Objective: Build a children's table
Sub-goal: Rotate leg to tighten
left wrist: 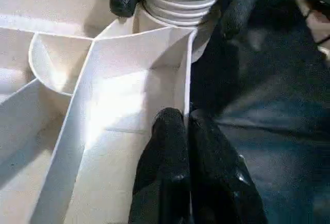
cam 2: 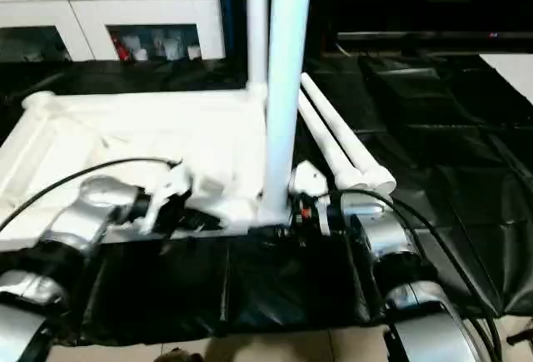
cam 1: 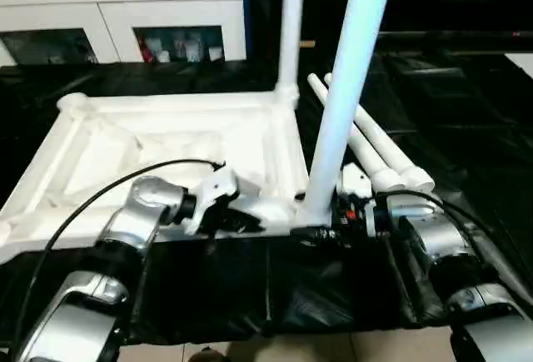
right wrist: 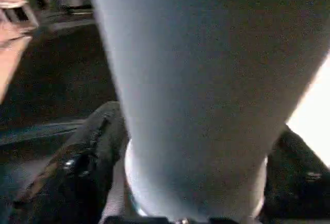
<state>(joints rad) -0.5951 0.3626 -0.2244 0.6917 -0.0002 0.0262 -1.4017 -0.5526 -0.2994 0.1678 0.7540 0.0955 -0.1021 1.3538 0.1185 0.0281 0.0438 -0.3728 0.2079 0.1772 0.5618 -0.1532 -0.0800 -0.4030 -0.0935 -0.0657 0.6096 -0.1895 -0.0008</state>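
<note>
The tabletop (cam 1: 158, 154) lies ribs-up on a black sheet (cam 1: 275, 287), left of middle. The left gripper (left wrist: 186, 118) sits at the tabletop's near edge, close to its near right corner. The left wrist view shows what the head views hide: its fingers (left wrist: 165, 152) pressed together, pinching the thin edge wall. At that corner a leg (cam 1: 346, 87) stands upright in its socket, and a second leg (cam 1: 290, 29) stands at the far right corner. The right gripper (right wrist: 196, 167) straddles the near leg's base, fingers (right wrist: 93, 157) spread either side. Two loose legs (cam 1: 375, 146) lie on the sheet's right side.
</note>
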